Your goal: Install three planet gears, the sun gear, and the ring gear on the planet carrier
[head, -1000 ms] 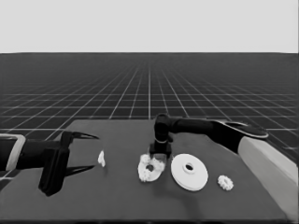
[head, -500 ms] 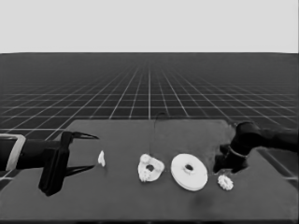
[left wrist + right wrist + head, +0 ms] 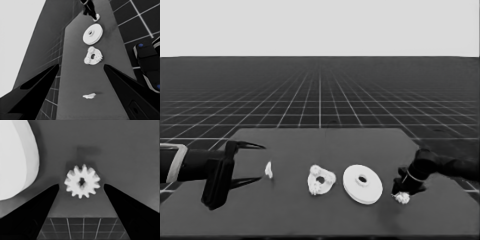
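Now finds the right gripper (image 3: 402, 193) low at the right end of the table (image 3: 320, 145), no longer over the smaller round part (image 3: 321, 184) as a second ago. Sits astride the one loose gear (image 3: 82, 183), just beside the larger round part (image 3: 362, 184). Spread wide, by the right wrist view: a finger on either side of the gear, neither touching it, nothing grasped yet.

Means, most likely, one placement finished and the next pick begun. Calls for a squeeze on the gear next, then a carry back to the smaller round part near the table's middle.

Leaves the left gripper (image 3: 262, 162) waiting over the table's left end, likewise released, with the thin white piece (image 3: 268, 170) just beside it and not held.

Counted:
- Two round parts, the larger still bare and lying apart from the smaller.
- Four gears: apparently three already seated on the smaller round part, by the left wrist view, and one on the table.
- One thin white piece.
- Seven parts in all.
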